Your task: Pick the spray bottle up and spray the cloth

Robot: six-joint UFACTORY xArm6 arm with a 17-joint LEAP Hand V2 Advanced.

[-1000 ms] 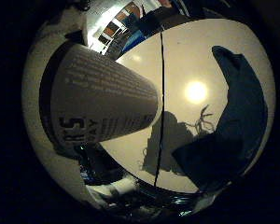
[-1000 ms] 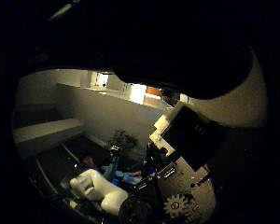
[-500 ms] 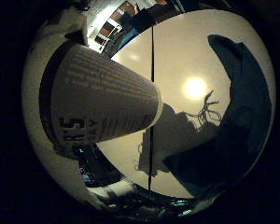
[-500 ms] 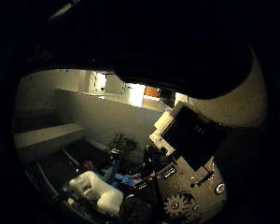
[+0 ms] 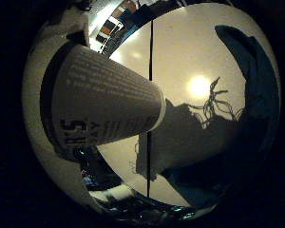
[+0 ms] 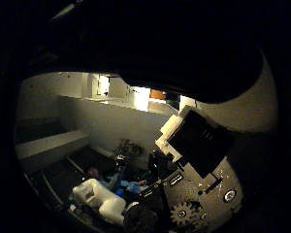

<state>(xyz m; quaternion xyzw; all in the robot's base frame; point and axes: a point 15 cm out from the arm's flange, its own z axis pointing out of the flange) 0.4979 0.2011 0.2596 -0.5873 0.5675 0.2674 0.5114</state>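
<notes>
The right little finger side palm view is filled on one side by the bottle (image 5: 104, 111), a pale cylinder with dark print on its wall, so it sits close against the palm. Its far end stands out over the light table (image 5: 180, 57), and from this view I cannot tell whether it touches the surface. A thin dark seam (image 5: 151, 66) runs straight across the table and passes behind the bottle's end. The cloth (image 5: 251, 90), dark blue, lies on the table well apart from the bottle, near the far rim of the view. Between them a bright spot of light (image 5: 199, 86) reflects off the table, and a broad shadow (image 5: 190, 137) spreads from the bottle's end toward the cloth.

The right thumb side palm view shows part of the hand (image 6: 199, 160): white and black blocks with a geared piece below them, and a large dark form close above. Whether the fingers are curled around the bottle or straight cannot be told from either view.
</notes>
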